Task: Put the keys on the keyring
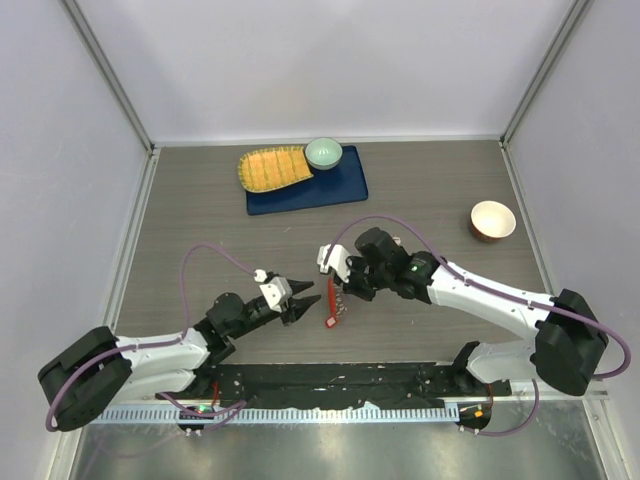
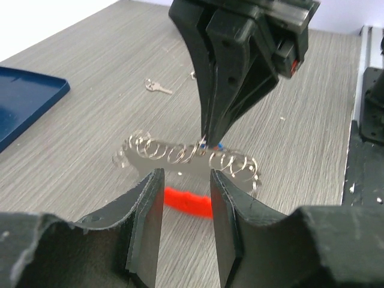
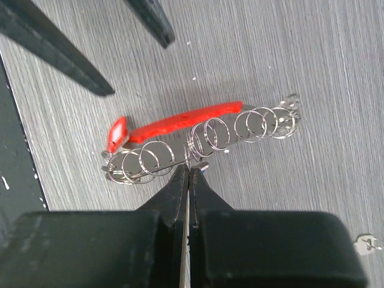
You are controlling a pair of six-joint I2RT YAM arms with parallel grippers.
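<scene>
Shiny metal keyring (image 3: 207, 137), glossy red plastic tag (image 3: 180, 122), matt woodgrain table (image 3: 312, 54)

Quick scan of all three views: nothing legible anywhere, no text, label, brand, number or sign. The red tag on the keyring (image 3: 180, 122) shows a plain face, with no lettering that can be made out.
</scene>
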